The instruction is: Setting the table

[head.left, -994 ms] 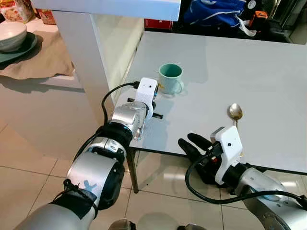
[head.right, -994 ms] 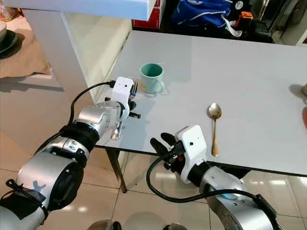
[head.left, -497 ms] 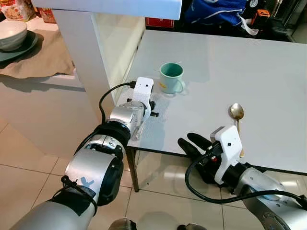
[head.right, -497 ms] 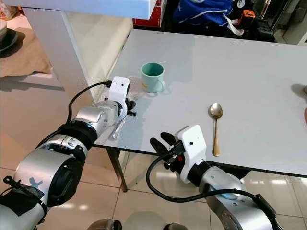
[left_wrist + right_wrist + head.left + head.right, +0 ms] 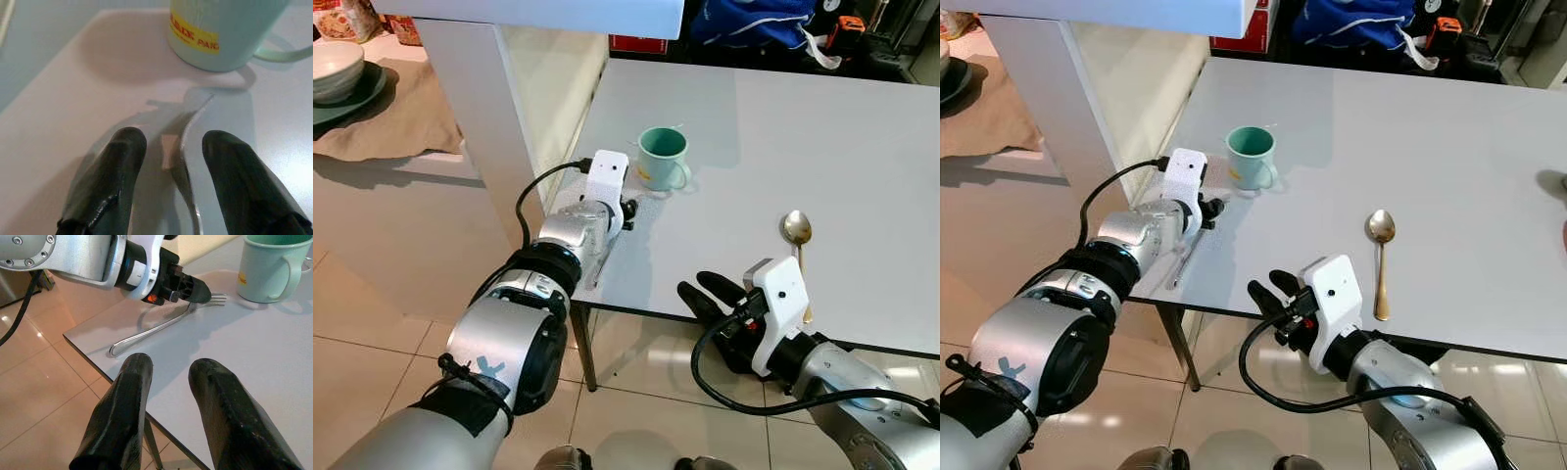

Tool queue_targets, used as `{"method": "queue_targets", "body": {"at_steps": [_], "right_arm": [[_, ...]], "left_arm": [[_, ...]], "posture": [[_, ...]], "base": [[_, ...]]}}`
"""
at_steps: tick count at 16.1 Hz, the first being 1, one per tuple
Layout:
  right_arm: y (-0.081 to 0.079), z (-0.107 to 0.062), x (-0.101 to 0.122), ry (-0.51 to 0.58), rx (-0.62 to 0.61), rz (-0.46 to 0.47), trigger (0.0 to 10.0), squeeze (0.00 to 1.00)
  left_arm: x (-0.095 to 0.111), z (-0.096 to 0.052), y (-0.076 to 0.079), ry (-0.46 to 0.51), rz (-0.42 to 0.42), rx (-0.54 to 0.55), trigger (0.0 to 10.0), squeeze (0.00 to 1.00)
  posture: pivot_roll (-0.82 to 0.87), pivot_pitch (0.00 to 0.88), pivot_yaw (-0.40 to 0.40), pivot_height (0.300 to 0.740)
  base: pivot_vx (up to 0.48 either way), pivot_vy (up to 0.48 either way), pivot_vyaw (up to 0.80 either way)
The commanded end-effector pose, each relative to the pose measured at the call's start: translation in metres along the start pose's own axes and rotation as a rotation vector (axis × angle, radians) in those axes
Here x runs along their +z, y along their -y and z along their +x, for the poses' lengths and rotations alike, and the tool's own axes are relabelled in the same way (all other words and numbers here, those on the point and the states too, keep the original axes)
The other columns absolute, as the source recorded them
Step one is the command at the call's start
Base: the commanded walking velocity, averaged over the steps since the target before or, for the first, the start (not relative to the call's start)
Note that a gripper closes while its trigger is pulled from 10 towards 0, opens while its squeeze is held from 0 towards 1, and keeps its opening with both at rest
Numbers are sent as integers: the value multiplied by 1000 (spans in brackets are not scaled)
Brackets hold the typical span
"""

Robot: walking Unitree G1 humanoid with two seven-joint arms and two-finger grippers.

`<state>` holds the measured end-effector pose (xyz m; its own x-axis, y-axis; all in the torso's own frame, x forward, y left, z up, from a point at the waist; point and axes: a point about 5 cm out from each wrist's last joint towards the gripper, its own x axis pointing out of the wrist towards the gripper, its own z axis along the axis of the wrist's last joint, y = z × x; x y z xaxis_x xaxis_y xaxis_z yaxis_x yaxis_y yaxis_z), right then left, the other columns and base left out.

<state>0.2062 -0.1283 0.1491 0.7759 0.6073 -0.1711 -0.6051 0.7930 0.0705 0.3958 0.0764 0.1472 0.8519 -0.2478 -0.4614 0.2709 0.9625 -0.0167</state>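
A silver fork lies on its side on the white table near its left front corner, tines toward a mint-green mug. My left gripper is low over the fork's tine end, just short of the mug. It is open, one finger on each side of the fork's neck. A gold-coloured spoon lies near the front edge to the right. My right gripper hangs open with nothing in it, just in front of the table's front edge, left of the spoon.
A white counter pillar stands close to the table's left edge. Further left, a bowl on a dark plate rests on a beige cloth. A blue bag lies beyond the table's far edge. Tiled floor lies below.
My left gripper has edged a little along the fork toward the mug. The fork has tipped onto its side; the spoon and the right arm have stayed put.
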Motion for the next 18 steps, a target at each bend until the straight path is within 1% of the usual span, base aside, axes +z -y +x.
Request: {"method": "queue_targets", "body": {"at_steps": [1, 2, 4, 5, 6, 7, 8, 10, 11, 13, 16, 18], "right_arm": [[-3, -3, 4, 16, -2, -16, 10000, 0], [-3, -3, 4, 17, -4, -13, 10000, 0], [-3, -3, 3, 15, -5, -9, 10000, 0], [-4, -2, 3, 15, -3, -7, 10000, 0], [-4, -1, 3, 17, -1, -7, 10000, 0], [-4, -1, 4, 18, -1, -8, 10000, 0], [-4, -1, 4, 19, -1, -9, 10000, 0], [-5, -2, 5, 19, -2, -12, 10000, 0], [-5, -4, 5, 15, -5, -15, 10000, 0], [-5, -7, 5, 9, -12, -17, 10000, 0], [-7, -10, 4, 0, -17, -14, 10000, 0], [-7, -11, 3, -3, -15, -13, 10000, 0]], "left_arm": [[17, -3, -4, 58, -2, 6, 10000, 0], [23, -6, -12, 84, -21, 21, 10000, 0], [19, -6, -18, 79, -21, 25, 10000, 0], [10, -4, -17, 51, -13, 16, 10000, 0], [6, -3, -14, 40, -28, -3, 10000, 0], [4, -2, -7, 37, -23, -24, 10000, 0], [3, -1, -5, 36, -4, -16, 10000, 0], [0, 0, -1, 28, 7, -18, 10000, 0], [-3, 1, -1, 18, 36, -8, 10000, 0], [-9, 1, -6, -6, 86, 35, 10000, 0], [-13, 0, -17, -22, 106, 103, 10000, 0], [-17, 0, -19, -32, 115, 102, 10000, 0]], "posture": [[-107, 74, 41, 740], [-103, 73, 38, 740], [-102, 72, 35, 740], [-97, 75, 27, 740], [-100, 78, 25, 740], [-104, 81, 25, 740], [-111, 85, 27, 740], [-123, 92, 33, 740], [-131, 98, 37, 740], [-138, 103, 40, 740], [-142, 112, 38, 740], [-140, 112, 36, 740]], "base": [[0, 0, 0], [0, 0, 0], [0, 0, 0], [0, 0, 0], [0, 0, 0], [0, 0, 0], [0, 0, 0], [0, 0, 0], [0, 0, 0], [0, 0, 0], [0, 0, 0], [0, 0, 0]]}}
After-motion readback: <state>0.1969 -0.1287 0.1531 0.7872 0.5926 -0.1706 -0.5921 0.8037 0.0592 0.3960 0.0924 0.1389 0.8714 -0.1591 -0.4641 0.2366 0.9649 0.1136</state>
